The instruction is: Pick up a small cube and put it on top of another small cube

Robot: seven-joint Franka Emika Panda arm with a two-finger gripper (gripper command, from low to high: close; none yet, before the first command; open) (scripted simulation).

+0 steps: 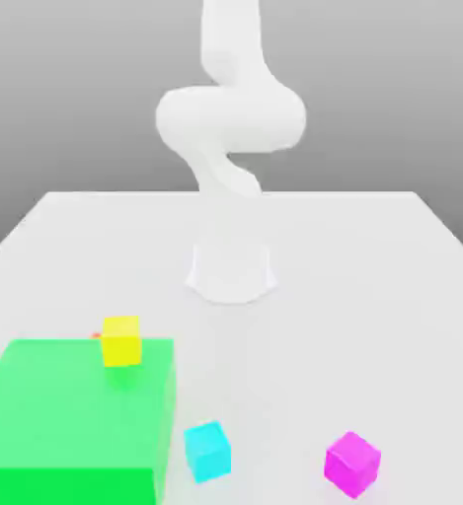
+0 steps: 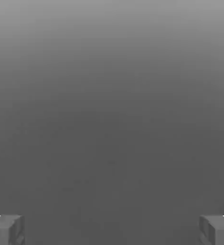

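White counter carries the magenta cube near a cyan cube; end effector apparently spread wide, empty.

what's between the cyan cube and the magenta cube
Nothing: in the exterior view the stretch of white table between the cyan cube and the magenta cube is bare.

Small bright magenta cube, cyan cube, yellow cube and large green block look matt, smooth; white tabletop likewise matt
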